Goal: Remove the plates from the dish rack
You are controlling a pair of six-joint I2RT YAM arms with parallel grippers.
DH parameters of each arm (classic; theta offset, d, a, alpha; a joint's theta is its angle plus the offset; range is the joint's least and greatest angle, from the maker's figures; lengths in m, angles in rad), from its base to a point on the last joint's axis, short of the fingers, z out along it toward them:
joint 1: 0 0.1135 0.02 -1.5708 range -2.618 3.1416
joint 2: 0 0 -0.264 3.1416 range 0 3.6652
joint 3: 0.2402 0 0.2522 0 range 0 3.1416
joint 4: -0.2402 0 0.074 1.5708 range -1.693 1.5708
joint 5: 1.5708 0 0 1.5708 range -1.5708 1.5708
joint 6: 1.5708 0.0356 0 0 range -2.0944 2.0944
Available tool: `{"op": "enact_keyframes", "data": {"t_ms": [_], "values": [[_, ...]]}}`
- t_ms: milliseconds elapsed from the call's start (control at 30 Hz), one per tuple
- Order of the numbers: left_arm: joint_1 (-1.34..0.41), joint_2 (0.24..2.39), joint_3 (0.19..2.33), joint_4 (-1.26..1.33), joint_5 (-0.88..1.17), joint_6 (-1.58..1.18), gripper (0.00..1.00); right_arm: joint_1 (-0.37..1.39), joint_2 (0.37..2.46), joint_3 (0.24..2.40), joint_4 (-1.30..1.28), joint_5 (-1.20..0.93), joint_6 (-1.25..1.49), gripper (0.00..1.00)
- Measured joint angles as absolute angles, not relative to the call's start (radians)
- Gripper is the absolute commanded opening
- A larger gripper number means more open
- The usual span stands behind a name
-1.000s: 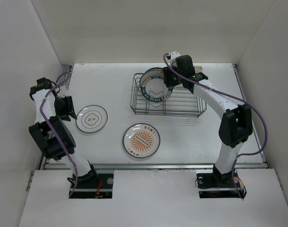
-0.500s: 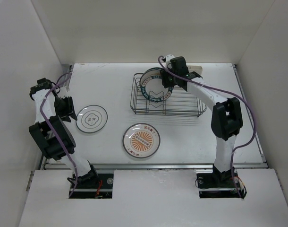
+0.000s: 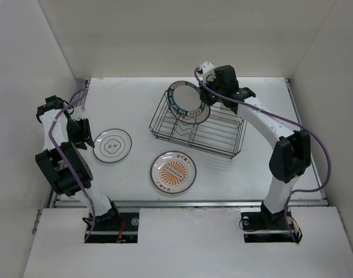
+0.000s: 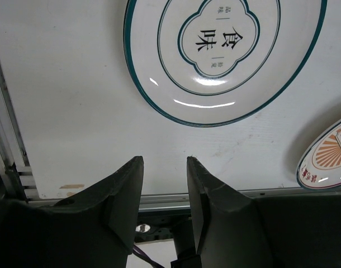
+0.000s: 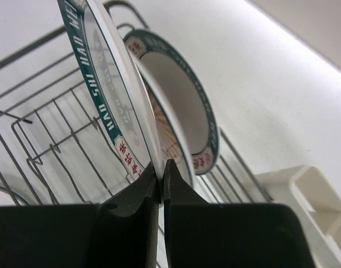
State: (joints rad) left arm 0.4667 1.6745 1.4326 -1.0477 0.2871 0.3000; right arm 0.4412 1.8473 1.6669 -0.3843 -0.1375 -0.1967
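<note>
The dark wire dish rack (image 3: 217,138) sits skewed at the back of the table. My right gripper (image 3: 206,99) (image 5: 161,167) is shut on the rim of an upright teal-rimmed plate (image 3: 185,99) (image 5: 112,106) over the rack's left end. A second teal-rimmed plate (image 5: 181,106) stands just behind it in the rack. My left gripper (image 3: 84,132) (image 4: 164,162) hangs open and empty, left of a thin-rimmed white plate (image 3: 112,145) (image 4: 223,56) lying flat on the table. An orange sunburst plate (image 3: 173,171) (image 4: 330,156) lies flat in front of the rack.
A white plastic caddy (image 5: 304,195) is clipped to the rack's edge beside my right gripper. White walls enclose the table on three sides. A metal rail (image 3: 188,202) runs along the near table edge.
My right gripper closed on the teal-rimmed plate's rim and rose with it. The rack swung and slid, its right end coming forward. The left arm stayed still.
</note>
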Motion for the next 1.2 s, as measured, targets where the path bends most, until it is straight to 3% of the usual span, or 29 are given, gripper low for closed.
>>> {"op": "enact_keyframes", "data": {"t_ms": [233,467,767,1100,1167,1200], "values": [[0.463,1.67,1.433,-1.058,0.296,0.311,0.35,0.429,1.655,1.654,-0.387,-0.084,-0.205,0.0],[0.409,1.605,1.454,-1.139,0.421,0.382,0.59,0.444,1.546,1.639,-0.371,-0.152,-0.144,0.0],[0.164,1.448,1.546,-1.21,0.612,0.477,0.73,0.682,1.682,1.574,-0.323,-0.312,-0.007,0.0],[0.124,1.466,1.516,-1.156,0.555,0.451,0.73,0.756,1.789,1.569,-0.265,-0.436,0.078,0.0],[0.124,1.478,1.496,-1.146,0.548,0.447,0.69,0.758,1.789,1.569,-0.235,-0.461,0.092,0.0],[0.124,1.483,1.486,-1.142,0.548,0.445,0.59,0.758,1.791,1.569,-0.222,-0.473,0.099,0.0]]}}
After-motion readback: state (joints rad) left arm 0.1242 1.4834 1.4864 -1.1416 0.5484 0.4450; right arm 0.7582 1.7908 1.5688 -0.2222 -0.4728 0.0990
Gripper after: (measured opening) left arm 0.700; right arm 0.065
